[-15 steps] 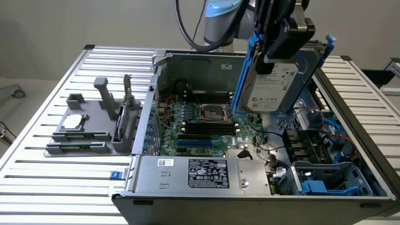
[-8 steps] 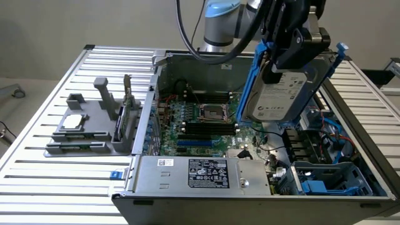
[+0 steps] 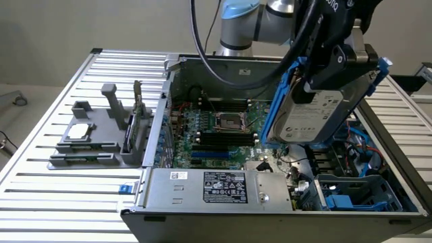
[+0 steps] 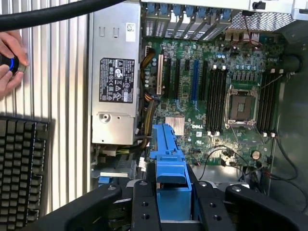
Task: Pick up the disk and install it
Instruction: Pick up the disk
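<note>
clearly off the bench, the disk hangs tilted over the open computer case, on the exterior view's right side of it, label facing out and its blue frame running along both long edges. the black fingers are clamped on the disk near its upper end, under the robot arm. in the wrist view the blue frame of the disk sits between the two fingers, pressed from either side, with the green circuit board and the silver power box lying beneath. in the exterior view the circuit board fills the middle of the case, the power box lies along its near wall, and a blue drive cage sits in the near corner on the exterior view's right, below the disk and apart from it. on the exterior view's left a grey holder rests on the bench with a small square chip on it. a person's hand and a keyboard lie outside the case.
</note>
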Robot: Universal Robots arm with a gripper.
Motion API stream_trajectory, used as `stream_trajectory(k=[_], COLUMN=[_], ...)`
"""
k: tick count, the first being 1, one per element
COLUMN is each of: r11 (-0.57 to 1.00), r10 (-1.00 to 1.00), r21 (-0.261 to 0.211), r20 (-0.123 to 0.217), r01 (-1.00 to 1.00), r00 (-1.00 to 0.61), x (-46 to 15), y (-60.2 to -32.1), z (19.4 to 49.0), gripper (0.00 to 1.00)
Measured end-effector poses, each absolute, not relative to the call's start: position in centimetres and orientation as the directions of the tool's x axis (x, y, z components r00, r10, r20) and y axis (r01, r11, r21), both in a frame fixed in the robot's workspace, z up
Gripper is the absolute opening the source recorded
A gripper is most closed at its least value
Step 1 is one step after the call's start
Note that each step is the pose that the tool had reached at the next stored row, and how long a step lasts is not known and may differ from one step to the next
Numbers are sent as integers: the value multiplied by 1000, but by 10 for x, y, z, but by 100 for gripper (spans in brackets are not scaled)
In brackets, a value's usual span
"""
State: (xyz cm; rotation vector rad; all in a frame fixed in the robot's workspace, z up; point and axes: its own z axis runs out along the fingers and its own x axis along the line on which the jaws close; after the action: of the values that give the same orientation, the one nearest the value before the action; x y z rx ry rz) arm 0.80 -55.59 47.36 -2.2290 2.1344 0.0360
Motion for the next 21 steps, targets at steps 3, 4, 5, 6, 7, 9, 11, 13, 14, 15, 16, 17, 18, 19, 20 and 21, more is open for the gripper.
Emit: stream_trajectory(k=[3,4,5,6,7,9,11,13,14,15,16,17,18,19,20,21], r11=[-43,-43,-43,-43,-43,-43,-43,-43,-43,-43,-43,-43,-43,-43,-43,-43], r10=[-998,-998,-998,-998,-998,-998,-998,-998,-998,-998,-998,-998,-998,-998,-998,-998], r21=[-24,-24,-24,-24,-24,-24,-24,-24,-24,-24,-24,-24,-24,-24,-24,-24], r20=[-55,-55,-55,-55,-55,-55,-55,-55,-55,-55,-55,-55,-55,-55,-55,-55], r01=[-999,-999,-999,-999,-999,-999,-999,-999,-999,-999,-999,-999,-999,-999,-999,-999], r00=[44,44,44,44,44,44,44,44,44,44,44,44,44,44,44,44], x=[10,11,12,13,14,16,19,22,24,27,30,33,37,42,47,51], y=[-565,-568,-571,-574,-577,-583,-589,-595,-598,-601,-603,-605,-606,-608,-609,-610], z=[474,474,474,474,474,474,474,474,474,473,473,473,473,473,473,472], gripper=[33,33,33,33,33,33,33,33,33,33,33,33,33,33,33,33])
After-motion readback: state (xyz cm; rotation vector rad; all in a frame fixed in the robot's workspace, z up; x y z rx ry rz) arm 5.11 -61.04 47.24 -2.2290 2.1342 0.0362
